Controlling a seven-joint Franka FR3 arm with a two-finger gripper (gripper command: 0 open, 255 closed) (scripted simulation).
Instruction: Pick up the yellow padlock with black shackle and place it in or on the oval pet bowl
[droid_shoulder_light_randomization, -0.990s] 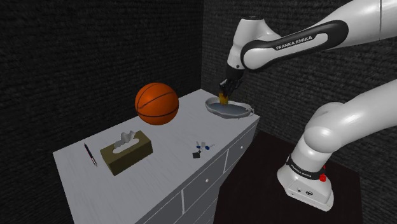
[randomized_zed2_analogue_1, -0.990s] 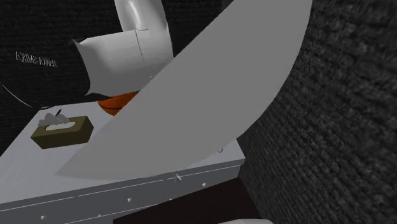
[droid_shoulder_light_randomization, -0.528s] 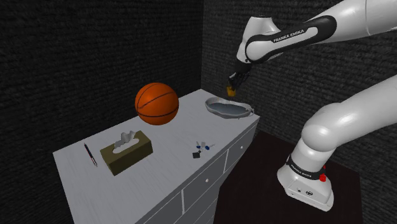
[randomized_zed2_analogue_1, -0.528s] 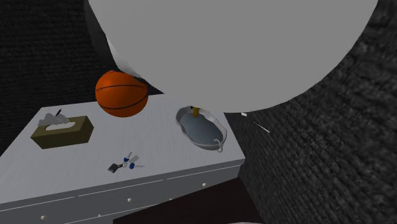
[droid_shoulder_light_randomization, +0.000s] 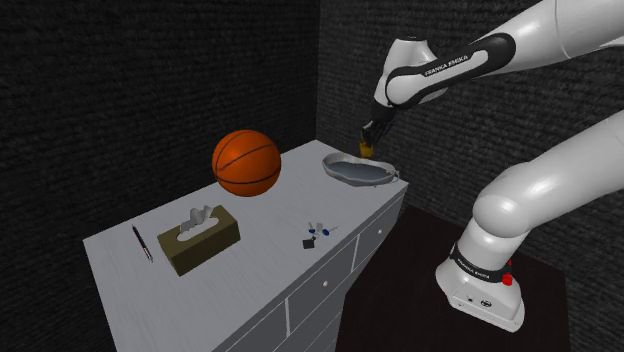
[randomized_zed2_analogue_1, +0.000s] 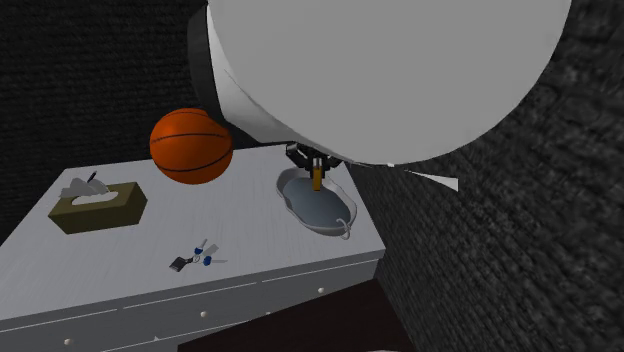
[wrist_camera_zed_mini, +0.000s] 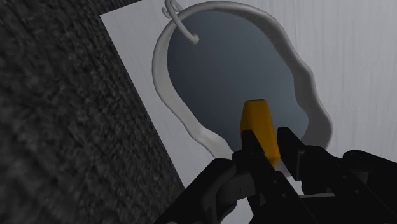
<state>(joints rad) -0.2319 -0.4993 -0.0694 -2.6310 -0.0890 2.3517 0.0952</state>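
Note:
The yellow padlock is clasped between the black fingers of my gripper, its yellow body sticking out past the fingertips. It hangs just above the oval grey pet bowl, over the bowl's hollow. In the shoulder view, the gripper holds the padlock over the far end of the bowl, which sits at the white dresser's far right corner. From the second exterior view, the padlock hangs under the gripper above the bowl. The shackle is hidden by the fingers.
An orange basketball sits to the bowl's left in the shoulder view. An olive tissue box, a pen and small blue-and-white items lie nearer on the dresser top. Dark brick walls stand close behind the bowl.
The gripper, still holding the padlock, has risen from low in the bowl and shifted a little to the shoulder view's right. The arm's upper link has swung up.

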